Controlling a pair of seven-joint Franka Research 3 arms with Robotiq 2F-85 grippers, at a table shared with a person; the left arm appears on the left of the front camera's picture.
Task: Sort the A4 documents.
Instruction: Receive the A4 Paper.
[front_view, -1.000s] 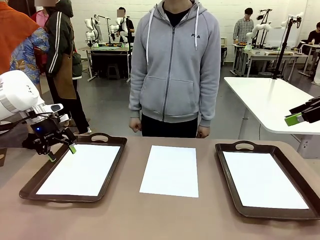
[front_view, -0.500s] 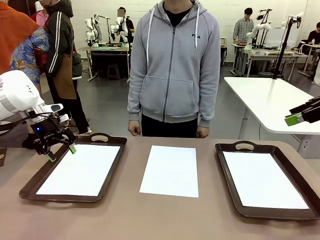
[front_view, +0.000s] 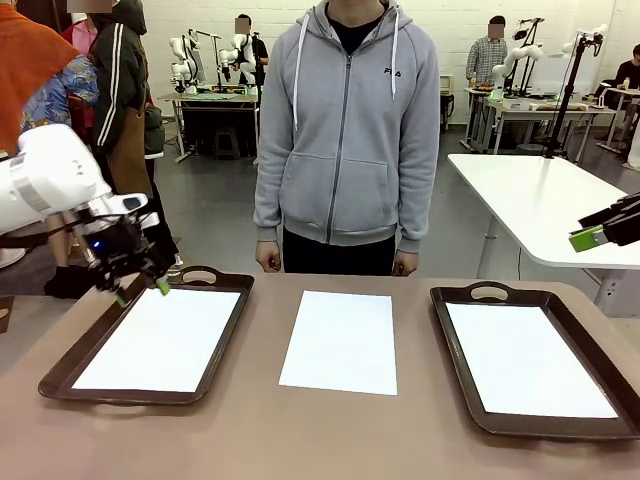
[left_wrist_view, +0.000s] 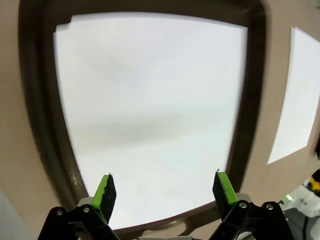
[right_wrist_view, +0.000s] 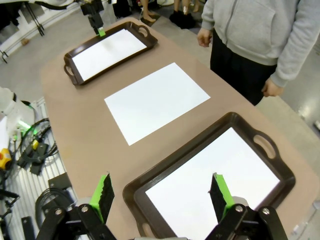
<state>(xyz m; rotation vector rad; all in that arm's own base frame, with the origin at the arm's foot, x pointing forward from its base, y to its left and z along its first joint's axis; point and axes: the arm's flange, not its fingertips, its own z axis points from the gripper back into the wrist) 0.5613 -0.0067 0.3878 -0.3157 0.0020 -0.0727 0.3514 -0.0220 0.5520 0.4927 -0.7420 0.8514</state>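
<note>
Three A4 documents lie flat on the table. One sheet (front_view: 160, 337) lies in the left brown tray (front_view: 60, 375), one (front_view: 340, 340) lies bare on the table's middle, and one (front_view: 525, 358) lies in the right tray (front_view: 455, 385). My left gripper (front_view: 141, 293) hovers open over the far left corner of the left tray. From its wrist I look down on that sheet (left_wrist_view: 150, 110) between the spread fingers of the left gripper (left_wrist_view: 165, 190). My right gripper (front_view: 598, 228) hangs high off the table's right side, and in the wrist view the right gripper (right_wrist_view: 162, 195) is open above the right tray's sheet (right_wrist_view: 215, 185).
A person in a grey hoodie (front_view: 345, 130) stands at the far edge, hands (front_view: 267, 258) down by the sides. Bare brown table (front_view: 260, 430) lies between the trays and along the front. A white table (front_view: 540, 200) stands off to the right.
My left arm has shifted slightly up and to the right, its gripper still above the left tray's far left corner. The right arm and the sheets have stayed put.
</note>
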